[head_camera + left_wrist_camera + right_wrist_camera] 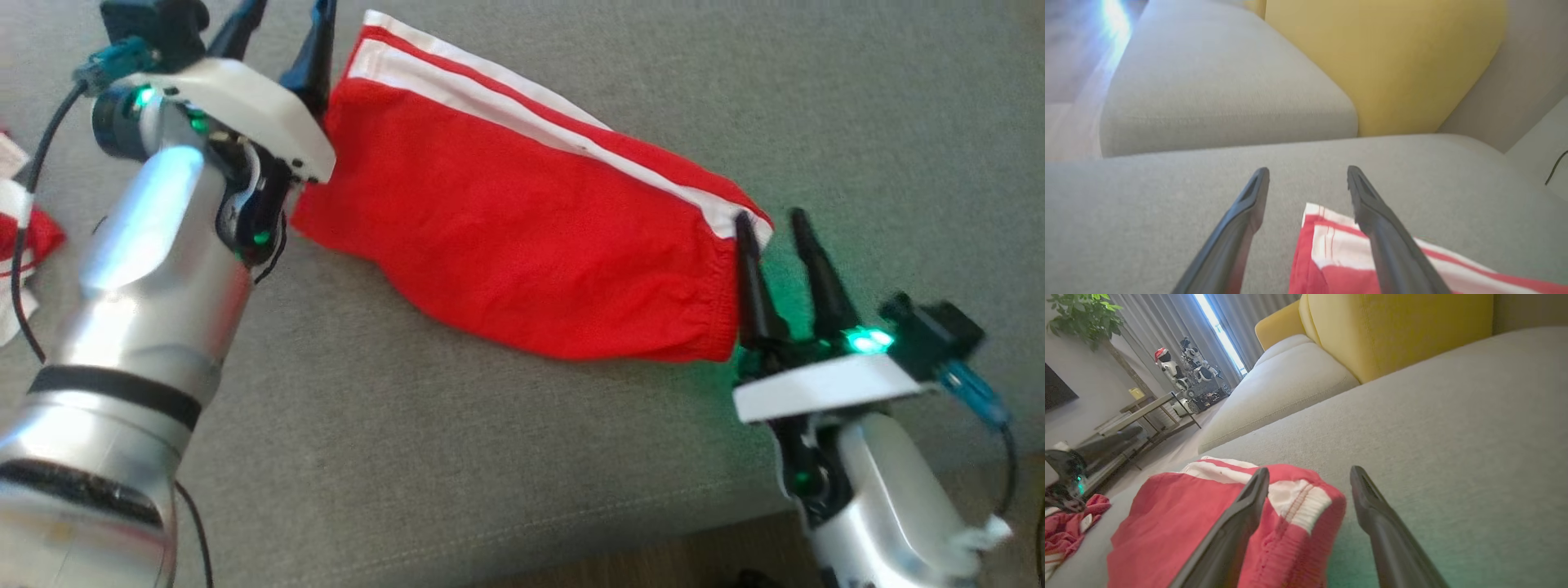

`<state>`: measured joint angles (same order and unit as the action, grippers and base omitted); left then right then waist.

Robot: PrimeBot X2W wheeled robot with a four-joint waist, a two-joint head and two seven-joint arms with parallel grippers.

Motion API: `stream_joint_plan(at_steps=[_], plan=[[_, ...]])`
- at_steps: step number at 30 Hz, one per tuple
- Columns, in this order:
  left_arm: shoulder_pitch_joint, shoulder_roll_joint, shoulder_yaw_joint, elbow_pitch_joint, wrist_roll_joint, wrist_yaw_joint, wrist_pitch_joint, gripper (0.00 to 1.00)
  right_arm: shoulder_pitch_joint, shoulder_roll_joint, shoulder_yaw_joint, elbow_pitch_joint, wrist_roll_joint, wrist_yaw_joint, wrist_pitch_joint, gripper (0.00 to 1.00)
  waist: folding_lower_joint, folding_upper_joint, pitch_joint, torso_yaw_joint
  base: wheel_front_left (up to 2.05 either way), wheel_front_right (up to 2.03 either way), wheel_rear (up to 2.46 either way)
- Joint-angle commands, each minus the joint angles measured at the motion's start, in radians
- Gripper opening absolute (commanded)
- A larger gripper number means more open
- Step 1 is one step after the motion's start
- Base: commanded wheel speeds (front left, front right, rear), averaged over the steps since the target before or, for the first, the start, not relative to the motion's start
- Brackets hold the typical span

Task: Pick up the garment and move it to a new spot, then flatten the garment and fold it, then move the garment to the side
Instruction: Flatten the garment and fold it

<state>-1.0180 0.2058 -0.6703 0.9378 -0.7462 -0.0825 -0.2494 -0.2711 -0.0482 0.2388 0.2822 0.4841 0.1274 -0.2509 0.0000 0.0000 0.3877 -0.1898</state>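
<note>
Garment (pixel 522 229): thin soft knit shorts, judged light and limp. They will sag and crease wherever unsupported, so a pinch at two far corners should carry them flat. The gathered waistband (pixel 1294 522) is the thickest, least slippery hold; the striped hem corner (pixel 1327 237) is thinner and could slide out of a shallow pinch. Look: bright red, two white bands along the far edge, apparently doubled leg on leg, lying fairly smooth with a few soft wrinkles. It stretches between the two pincers on the grey sofa seat (pixel 408 457). Left gripper (pixel 282 24): fingers spread wide, holding nothing, hem corner lying below and between them, partly under one finger. Right gripper (pixel 771 237): fingers likewise apart and empty, the waistband end reaching past its inner finger, in between the tips. Beyond the left gripper's arm, well apart, a second red-and-white cloth (pixel 24 237) lies crumpled. A yellow cushion (pixel 1384 61) stands ahead of both pincers.
</note>
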Motion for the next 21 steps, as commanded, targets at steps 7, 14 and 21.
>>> stream_joint_plan(at_steps=[7,14,21], plan=[[0.21,0.041,0.231,-0.359,0.148,0.118,-0.012,1.0,0.098,-0.002,-0.113,-0.146,-0.185,0.003,-0.011,1.0,0.0,0.0,-0.068,0.065,0.0,0.0,0.0],[0.417,0.052,0.341,-0.57,0.285,0.197,-0.012,1.0,0.118,-0.002,-0.175,-0.206,-0.297,0.003,-0.01,1.0,0.0,0.0,-0.112,0.095,0.0,0.0,0.0],[0.585,0.051,0.385,-0.694,0.367,0.234,-0.012,1.0,0.132,-0.002,-0.195,-0.208,-0.335,0.003,0.0,1.0,0.0,0.0,-0.149,0.111,0.0,0.0,0.0]])
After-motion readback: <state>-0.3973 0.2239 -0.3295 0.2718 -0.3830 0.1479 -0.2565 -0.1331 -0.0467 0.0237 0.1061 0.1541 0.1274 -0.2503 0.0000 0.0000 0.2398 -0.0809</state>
